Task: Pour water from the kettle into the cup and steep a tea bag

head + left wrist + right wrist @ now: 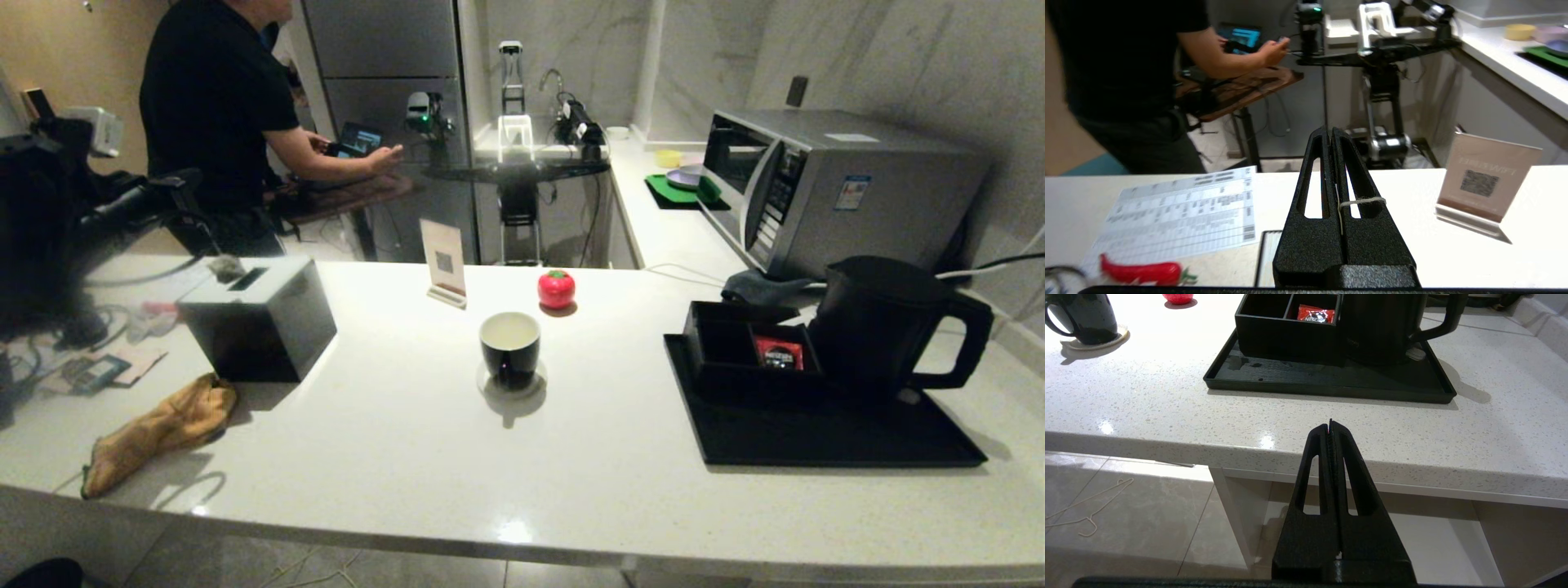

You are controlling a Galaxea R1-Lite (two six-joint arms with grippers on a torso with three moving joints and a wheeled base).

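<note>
The cup (510,347), glossy black outside and white inside, stands on a round coaster mid-counter; I cannot tell whether it holds water. The matte black kettle (878,327) sits upright on the black tray (816,445) at the right, its loop handle facing right. Only my left gripper shows in the head view. My right gripper (1330,424) is shut and empty, held above the counter's front edge in front of the tray (1331,381) and kettle (1384,326). My left gripper (1331,132) is shut above the counter's left part, with a white string (1361,201) pinched in its seam and looped over one finger. A tea bag hangs from the string.
A black compartment box (727,343) holding a red sachet (778,353) sits on the tray beside the kettle. A red tomato-shaped object (556,288), QR sign (443,261), dark tissue box and yellow cloth (159,429) lie leftward. A microwave (833,188) stands behind; a person (220,122) is beyond the counter.
</note>
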